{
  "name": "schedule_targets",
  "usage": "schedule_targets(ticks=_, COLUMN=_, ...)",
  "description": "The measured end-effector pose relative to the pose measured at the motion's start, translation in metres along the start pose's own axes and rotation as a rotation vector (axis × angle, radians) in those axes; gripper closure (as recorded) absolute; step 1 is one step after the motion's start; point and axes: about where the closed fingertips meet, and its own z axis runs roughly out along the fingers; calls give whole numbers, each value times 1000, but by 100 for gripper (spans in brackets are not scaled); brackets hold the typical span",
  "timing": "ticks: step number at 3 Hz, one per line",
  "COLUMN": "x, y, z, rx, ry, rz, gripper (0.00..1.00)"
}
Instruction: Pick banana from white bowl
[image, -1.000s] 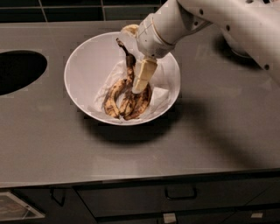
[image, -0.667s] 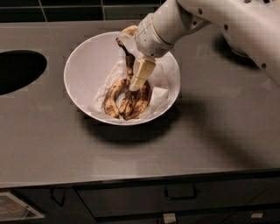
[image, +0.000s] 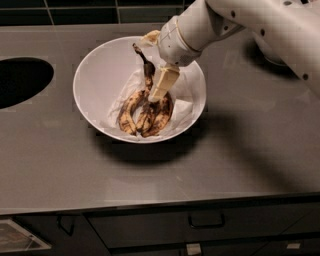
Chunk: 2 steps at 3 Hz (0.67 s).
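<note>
The white bowl (image: 95, 75) stands on the grey counter, lined with crumpled white paper. Three overripe bananas lie in it. The banana (image: 146, 65), the darkest one, has a long dark stem pointing up toward the bowl's far rim. Its body runs down under my gripper (image: 161, 85) to the middle of the bunch. Two shorter, yellower spotted bananas (image: 129, 111) lie on either side of it. My gripper reaches down into the bowl from the upper right. Its cream-coloured tip rests on or just above the dark banana and hides its middle.
A dark round opening (image: 20, 80) is cut into the counter at the left. The white arm (image: 260, 20) crosses the upper right. Dark tiles run along the back. The counter's front edge and drawers (image: 205, 220) are below.
The gripper tip has shifted only slightly over the bananas. The bananas and bowl lie as before.
</note>
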Motion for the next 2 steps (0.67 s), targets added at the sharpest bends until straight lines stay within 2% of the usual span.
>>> schedule_targets(ticks=1, x=2, y=0, z=-3, rx=14, ry=-20, rz=6, gripper=23)
schedule_targets(ticks=2, x=0, y=-17, z=-3, rx=25, ry=-52, rz=-5, gripper=27)
